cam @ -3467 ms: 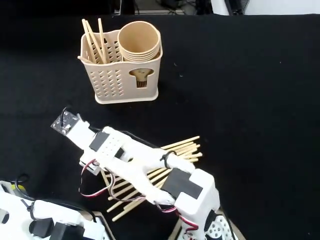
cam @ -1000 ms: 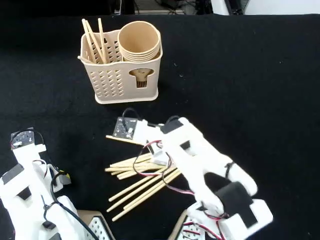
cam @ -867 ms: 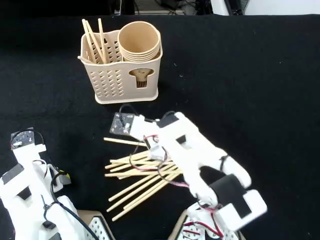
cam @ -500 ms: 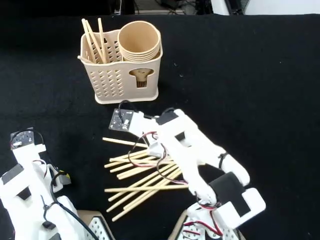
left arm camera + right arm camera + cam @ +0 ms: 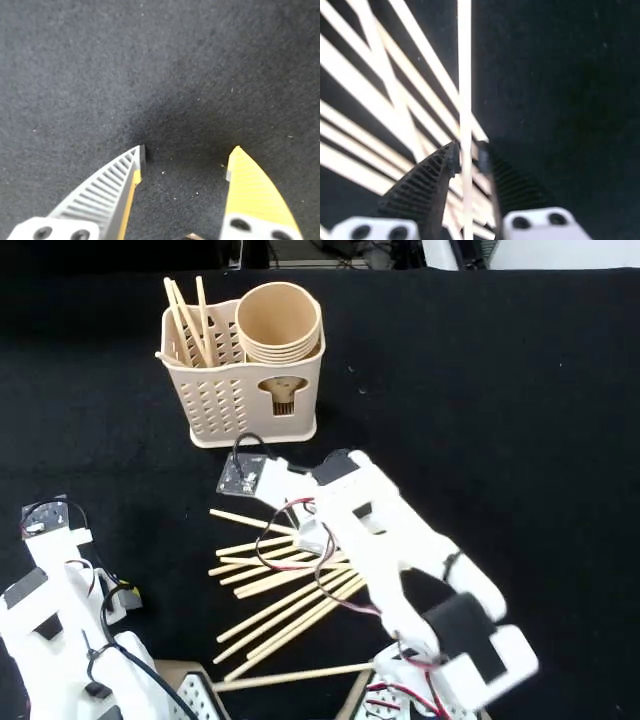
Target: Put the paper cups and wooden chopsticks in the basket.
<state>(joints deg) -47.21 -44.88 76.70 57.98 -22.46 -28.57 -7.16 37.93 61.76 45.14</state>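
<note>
Chopsticks [image 5: 275, 585] lie in a loose fan on the black cloth [image 5: 500, 440] in front of the basket [image 5: 245, 390], clear of it. The right arm [image 5: 390, 540] stretches across them toward the basket. From above we cannot make out that arm's fingers, because its wrist covers them. The right wrist view shows the right gripper [image 5: 469, 147] with its two dark jaws drawn nearly together around a single chopstick [image 5: 464, 75]. That stick runs straight out between them over the rest of the fan. In the high view one stick [image 5: 245, 519] on the basket side of the fan pokes out from under the wrist, but we cannot tell for sure that it is the held one.

The left wrist view shows the left gripper [image 5: 187, 152] with its jaws spread wide above bare cloth, nothing between them. The left arm [image 5: 50, 590] stands beside the fan, well apart from the basket.

A lone stick [image 5: 295, 676] lies beyond the fan, farthest from the basket, by the arm bases.

We see the basket as cream and perforated, with stacked paper cups [image 5: 278, 320] in one compartment and leaning sticks [image 5: 185, 310] in the other. All the chopsticks are thin, straight, pale wood.
</note>
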